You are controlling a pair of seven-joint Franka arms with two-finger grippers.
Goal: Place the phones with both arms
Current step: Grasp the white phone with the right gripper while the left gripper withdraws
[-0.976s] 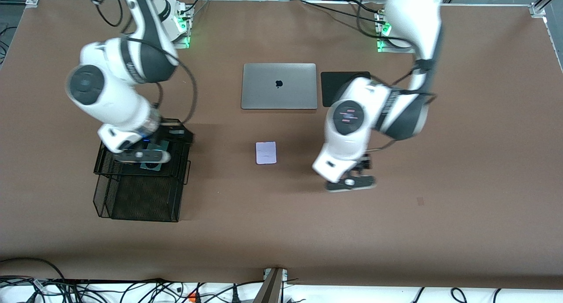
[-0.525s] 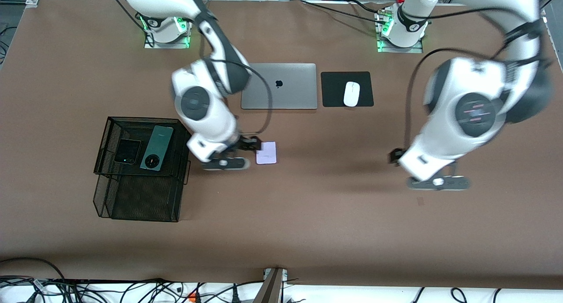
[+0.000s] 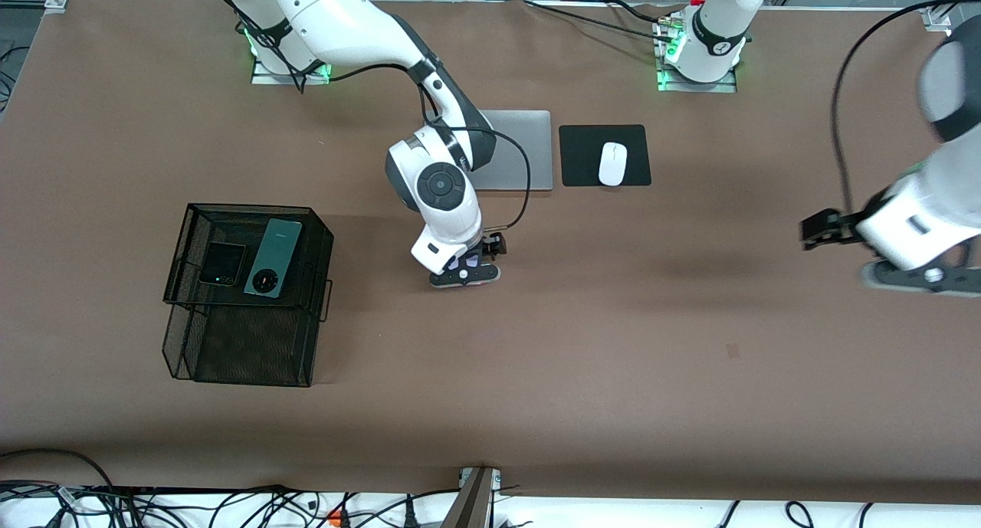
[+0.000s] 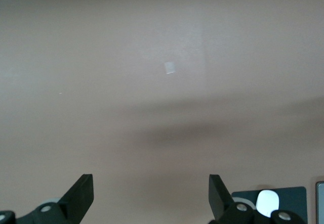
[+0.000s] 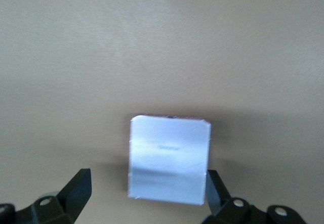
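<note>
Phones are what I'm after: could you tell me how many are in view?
3. The black flip phone and green phone lie side by side in the mesh tray; the pink phone lies under the right claw.

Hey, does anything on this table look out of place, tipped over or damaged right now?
Only one thing stands out: the pink-lavender flip phone lies flat on the bare table, under the open right end effector, while the black flip phone and green phone sit in the mesh basket. Nothing looks spilled or damaged.

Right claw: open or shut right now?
Open. The right claw has its fingers spread wide on either side of the pink phone, which lies flat on the table.
</note>
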